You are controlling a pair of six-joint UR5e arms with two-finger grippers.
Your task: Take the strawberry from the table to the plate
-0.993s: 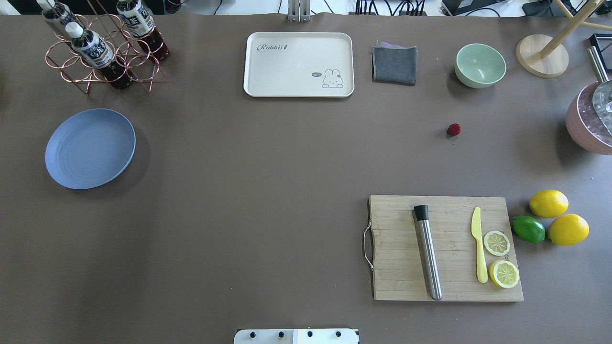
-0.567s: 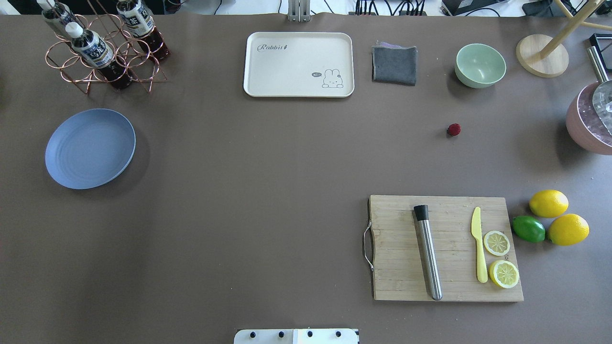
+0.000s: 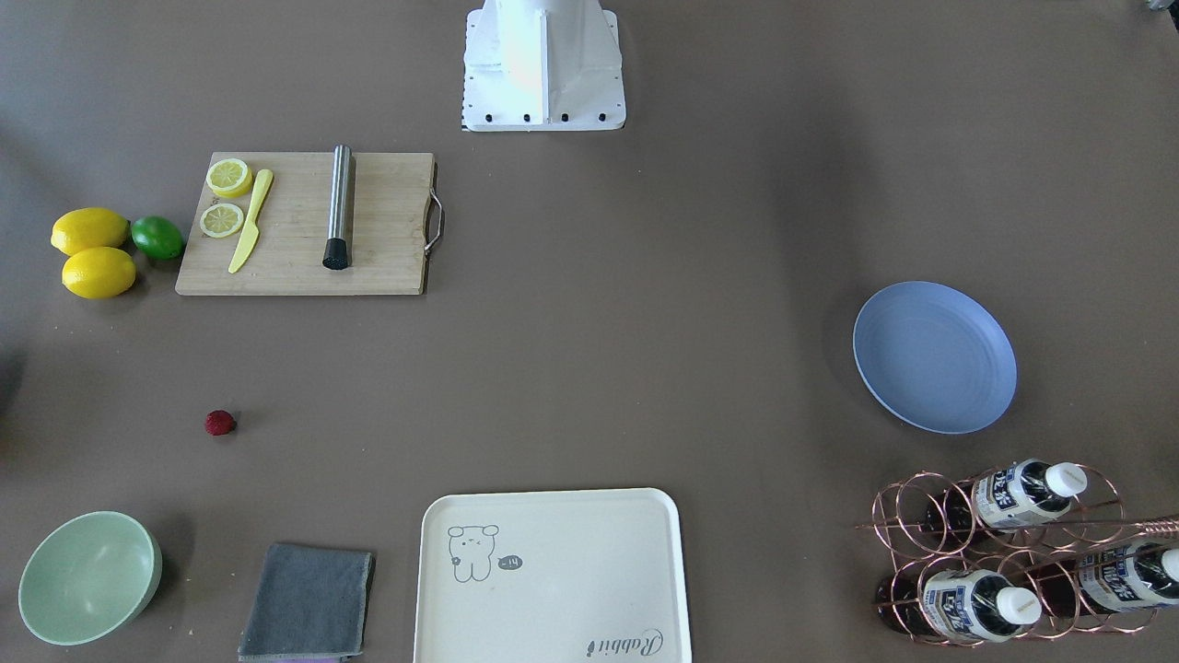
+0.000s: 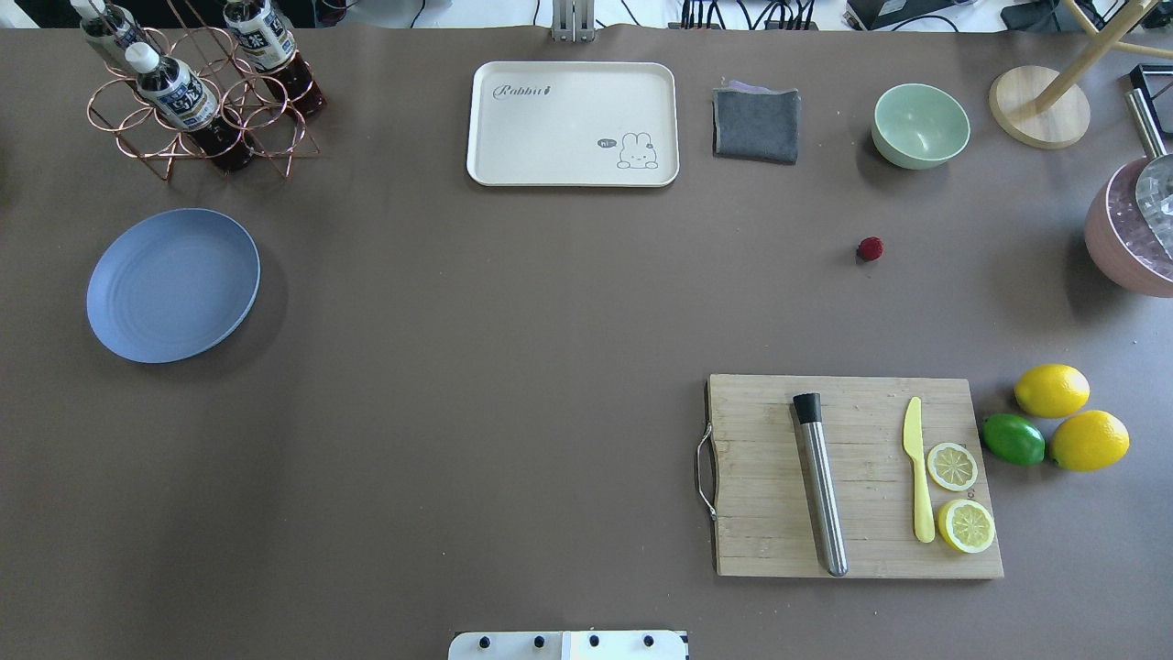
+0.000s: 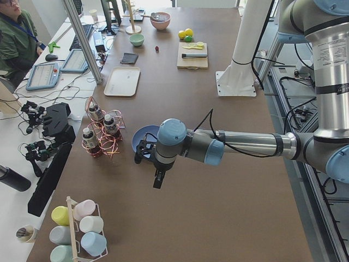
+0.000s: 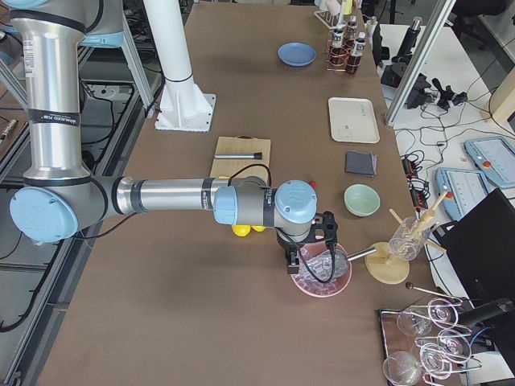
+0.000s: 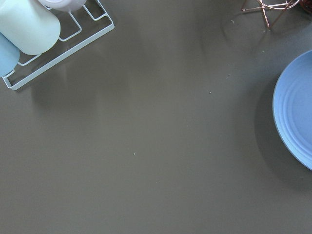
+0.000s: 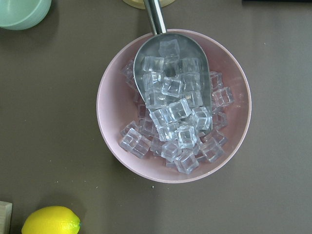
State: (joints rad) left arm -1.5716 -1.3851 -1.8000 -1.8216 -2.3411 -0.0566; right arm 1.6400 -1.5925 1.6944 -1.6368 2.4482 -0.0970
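The strawberry [image 4: 870, 248] lies toward the right edge of the counter [image 4: 513, 367], the plate [image 4: 172, 285] toward the left. The left fingers [image 5: 158, 179] and right fingers [image 6: 291, 262] stand wide open.

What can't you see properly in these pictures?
Left hand: left side view only, small.
Right hand: right side view only, same.
Pink bowl: overhead, cut by the right edge.
Lemons: right side view, mostly behind the right arm.
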